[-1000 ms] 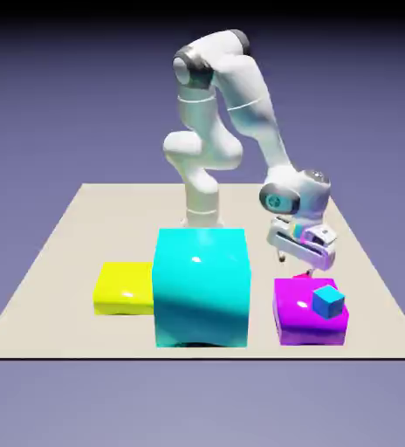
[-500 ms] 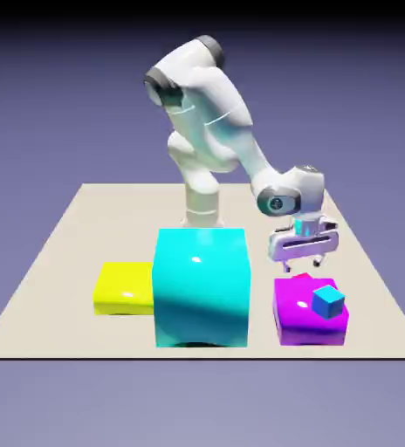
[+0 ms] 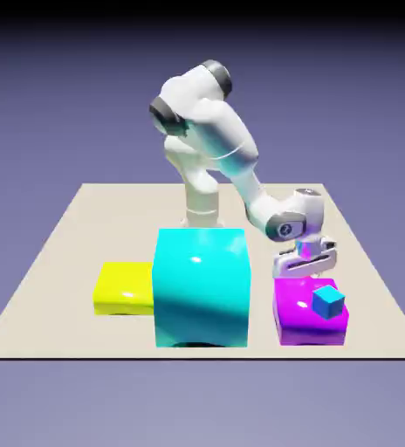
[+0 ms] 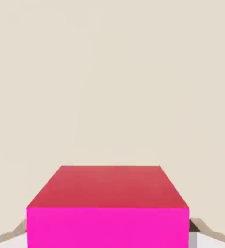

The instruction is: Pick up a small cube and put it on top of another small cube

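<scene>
The big glossy cyan block (image 3: 202, 288) stands between the low yellow block (image 3: 124, 289) and the purple block (image 3: 304, 325), which bears the small blue cube (image 3: 328, 302). Behind purple, near bare beige tabletop (image 3: 250, 209), the white two-finger gripper (image 3: 305, 274) grips the tiny pinkish-red cube (image 4: 108, 193).

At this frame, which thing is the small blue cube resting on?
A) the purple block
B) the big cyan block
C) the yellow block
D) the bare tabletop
A: in the exterior view the small blue cube sits on the purple block, toward that block's right side in the picture.
</scene>
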Tool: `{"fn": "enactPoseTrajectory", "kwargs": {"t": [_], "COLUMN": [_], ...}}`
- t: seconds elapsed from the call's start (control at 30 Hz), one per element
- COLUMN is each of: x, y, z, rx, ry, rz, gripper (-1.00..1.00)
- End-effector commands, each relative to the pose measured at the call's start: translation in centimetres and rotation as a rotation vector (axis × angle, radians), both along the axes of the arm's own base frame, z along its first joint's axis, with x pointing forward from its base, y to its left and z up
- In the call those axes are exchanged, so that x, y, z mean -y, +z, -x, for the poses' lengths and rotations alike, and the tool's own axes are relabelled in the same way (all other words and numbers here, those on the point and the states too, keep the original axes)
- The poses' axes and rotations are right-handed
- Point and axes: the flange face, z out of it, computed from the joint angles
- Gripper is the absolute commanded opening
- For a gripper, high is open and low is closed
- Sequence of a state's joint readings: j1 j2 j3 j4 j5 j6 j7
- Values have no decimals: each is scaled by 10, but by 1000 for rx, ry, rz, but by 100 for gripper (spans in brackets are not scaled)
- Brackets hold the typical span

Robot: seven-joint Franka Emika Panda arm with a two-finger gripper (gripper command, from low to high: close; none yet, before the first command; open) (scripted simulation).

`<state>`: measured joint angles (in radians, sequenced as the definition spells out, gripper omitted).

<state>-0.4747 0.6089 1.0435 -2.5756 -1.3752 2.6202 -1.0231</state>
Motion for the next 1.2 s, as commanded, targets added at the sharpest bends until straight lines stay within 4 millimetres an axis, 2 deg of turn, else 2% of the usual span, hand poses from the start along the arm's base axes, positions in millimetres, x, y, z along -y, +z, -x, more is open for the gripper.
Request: {"fn": "enactPoseTrajectory", "kwargs": {"t": [0.0,0.13,0.23,0.5,0.83,1.17], "x": [0,3,16,25,54,109], "y": [9,37,34,53,71,86], "z": [0,5,-12,-12,11,41], "rx": [0,0,-26,143,190,88], "ry": [0,3,-133,-192,-155,-121], "rz": [-2,7,-10,-146,-267,-231], "gripper": [-100,-100,-100,-100,-100,-100]}}
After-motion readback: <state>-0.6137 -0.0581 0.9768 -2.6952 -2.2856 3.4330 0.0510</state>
